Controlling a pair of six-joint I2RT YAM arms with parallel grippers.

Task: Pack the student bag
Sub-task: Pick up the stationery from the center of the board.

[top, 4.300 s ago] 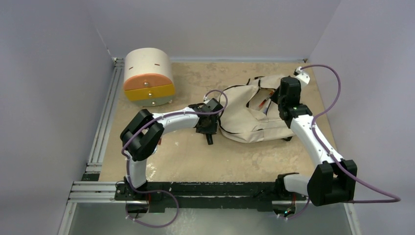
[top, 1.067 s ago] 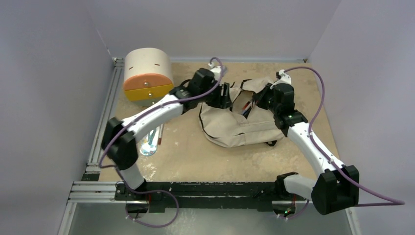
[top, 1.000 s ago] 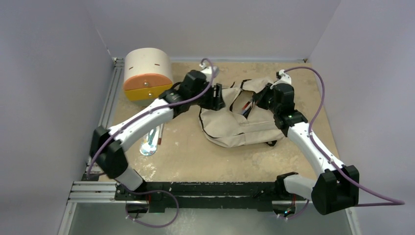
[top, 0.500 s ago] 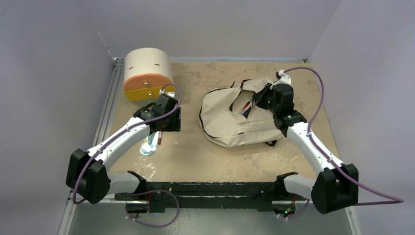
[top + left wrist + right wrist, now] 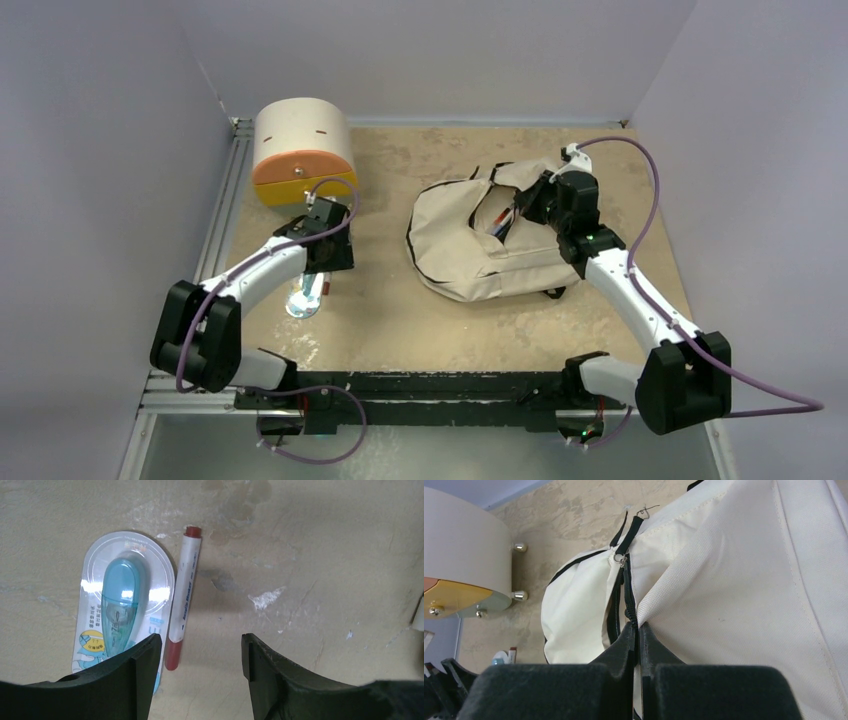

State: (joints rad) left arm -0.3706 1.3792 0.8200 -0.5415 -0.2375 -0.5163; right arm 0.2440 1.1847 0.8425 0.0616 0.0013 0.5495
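Note:
The student bag (image 5: 460, 245) lies beige and soft on the table, its zipped mouth held agape at the right. Something red shows inside the mouth (image 5: 499, 220). My right gripper (image 5: 527, 205) is shut on the bag's black zipper edge (image 5: 629, 600), the cream fabric (image 5: 734, 580) bunched around the pinched fingers (image 5: 624, 640). My left gripper (image 5: 200, 645) hangs open and empty, left of the bag, over a white marker with red caps (image 5: 182, 597) and a blister pack of blue correction tape (image 5: 120, 610). The marker's lower end lies just inside the left finger (image 5: 145, 665).
A cream drawer box (image 5: 300, 150) with orange and yellow fronts stands at the back left, also seen in the right wrist view (image 5: 459, 555). The tape pack (image 5: 303, 297) and marker (image 5: 326, 285) lie near the left rail (image 5: 205, 260). Grey walls close in the sides.
My left arm has pulled away from the bag's mouth, swung left, and now hovers over the marker and tape pack. The right gripper has kept its hold.

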